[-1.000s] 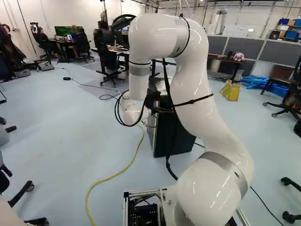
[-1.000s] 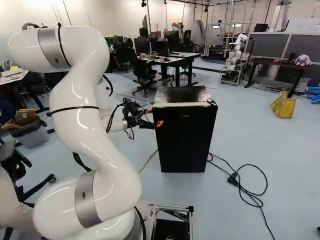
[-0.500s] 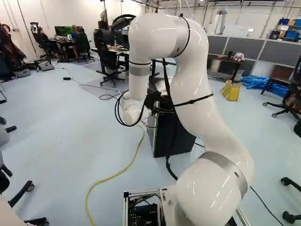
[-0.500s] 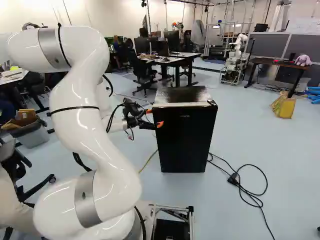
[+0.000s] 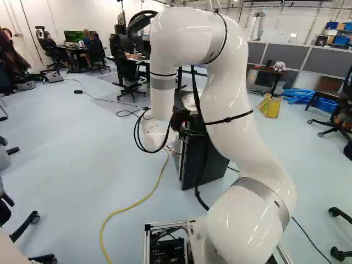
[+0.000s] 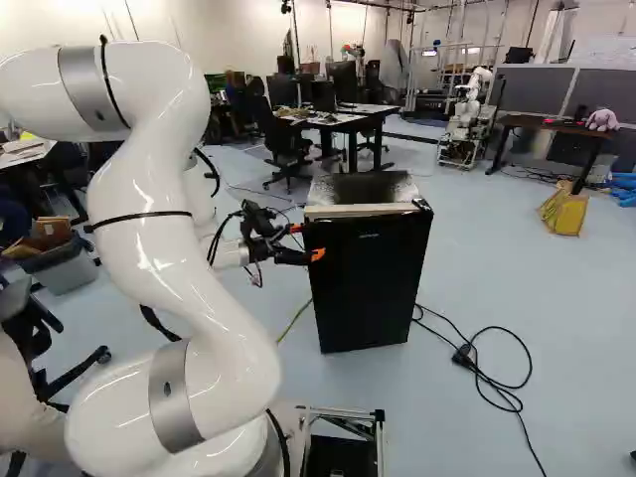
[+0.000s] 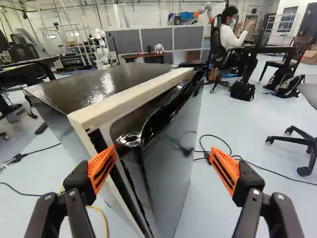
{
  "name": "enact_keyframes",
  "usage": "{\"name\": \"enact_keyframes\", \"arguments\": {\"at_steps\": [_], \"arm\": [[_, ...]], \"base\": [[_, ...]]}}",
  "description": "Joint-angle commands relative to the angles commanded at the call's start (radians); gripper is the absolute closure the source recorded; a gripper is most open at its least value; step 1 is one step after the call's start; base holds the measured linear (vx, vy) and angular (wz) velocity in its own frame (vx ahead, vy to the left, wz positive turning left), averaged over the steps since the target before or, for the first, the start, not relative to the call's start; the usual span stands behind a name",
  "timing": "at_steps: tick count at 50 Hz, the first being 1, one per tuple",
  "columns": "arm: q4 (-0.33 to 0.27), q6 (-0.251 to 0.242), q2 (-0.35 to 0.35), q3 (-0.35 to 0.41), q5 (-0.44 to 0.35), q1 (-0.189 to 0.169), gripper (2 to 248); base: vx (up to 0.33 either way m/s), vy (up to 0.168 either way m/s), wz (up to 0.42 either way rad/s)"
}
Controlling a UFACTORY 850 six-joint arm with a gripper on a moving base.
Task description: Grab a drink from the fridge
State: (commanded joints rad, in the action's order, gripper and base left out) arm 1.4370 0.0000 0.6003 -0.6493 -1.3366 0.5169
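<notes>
The black fridge (image 6: 366, 278) stands ahead of the arm, its door (image 7: 171, 148) slightly ajar at the handle side. A pale strip (image 7: 131, 96) runs along the door's top, behind the dark handle recess. My gripper (image 6: 307, 241) is at the door's free edge in the right base view. In the wrist view the gripper (image 7: 163, 149) is wide open: one orange pad (image 7: 102, 168) is at the door's edge by the gap, the other (image 7: 225, 170) stands off in front of the door. The fridge's inside is hidden; no drink shows.
A black cable (image 6: 492, 373) lies on the floor beside the fridge, and a yellow cable (image 5: 135, 204) on its other side. Desks (image 6: 343, 124) and chairs stand beyond. Another robot (image 6: 465, 119) is at the back.
The arm has drawn back slightly toward the base, and the fridge door has swung a little outward with the gripper at its edge. The base has not moved.
</notes>
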Motion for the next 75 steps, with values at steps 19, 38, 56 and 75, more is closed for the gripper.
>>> {"name": "enact_keyframes", "arguments": {"at_steps": [19, 38, 56, 75], "arm": [[0.031, 0.0, -0.055, 0.121, 0.0, 0.067, 3], [0.07, 0.0, -0.065, 0.144, -0.002, 0.08, 3], [0.113, 0.0, -0.065, 0.145, -0.026, 0.079, 3], [0.179, 0.0, -0.069, 0.155, -0.072, 0.063, 3]], "base": [[0.0, 0.0, 0.0], [0.0, 0.0, 0.0], [0.0, 0.0, 0.0], [0.0, 0.0, 0.0]]}}
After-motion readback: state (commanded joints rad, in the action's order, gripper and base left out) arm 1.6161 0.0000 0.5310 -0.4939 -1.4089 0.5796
